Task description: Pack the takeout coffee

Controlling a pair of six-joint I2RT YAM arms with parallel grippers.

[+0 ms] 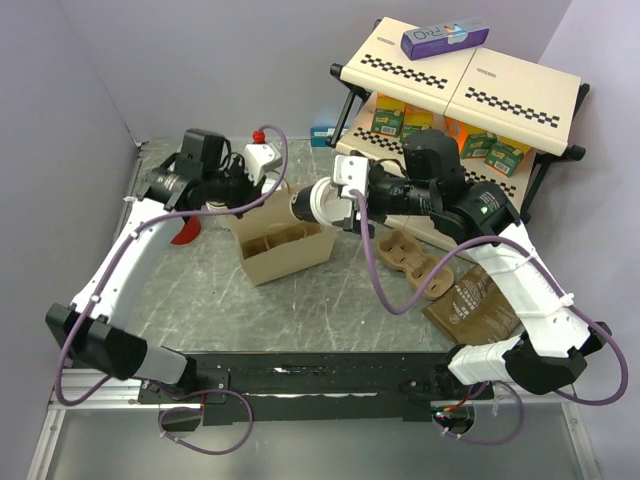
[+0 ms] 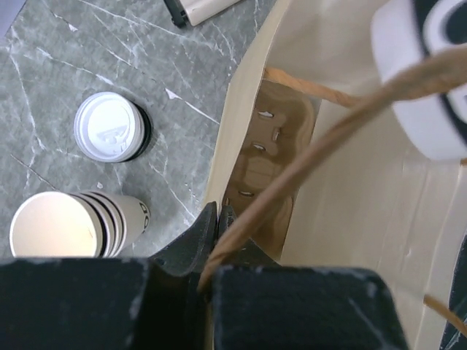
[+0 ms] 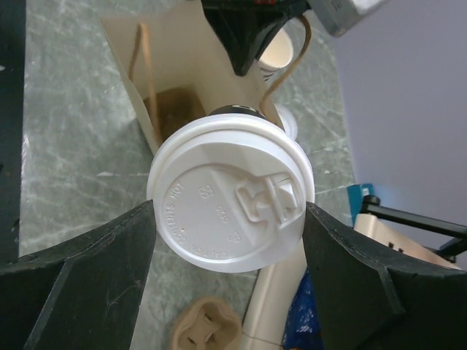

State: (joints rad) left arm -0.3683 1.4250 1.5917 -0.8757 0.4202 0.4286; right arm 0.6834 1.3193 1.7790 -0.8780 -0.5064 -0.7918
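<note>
The takeout coffee (image 3: 230,197), dark-bodied with a white lid, lies tilted on its side between the fingers of my right gripper (image 3: 230,219). Both fingers press on the lid's rim. From above, the coffee (image 1: 313,203) hangs at the right upper edge of the open paper bag (image 1: 282,248), with the right gripper (image 1: 330,205) behind it. My left gripper (image 2: 216,219) is shut on the bag's wall and twisted handle (image 2: 306,146) at the bag's back rim. A second lidded dark cup (image 2: 109,127) stands on the table behind the bag.
A stack of cream lidless cups (image 2: 66,222) stands beside the lidded cup. A pulp cup carrier (image 1: 415,262) and a brown pouch (image 1: 470,305) lie right of the bag. A two-tier shelf (image 1: 470,80) with boxes fills the back right. A red object (image 1: 185,232) lies at the left.
</note>
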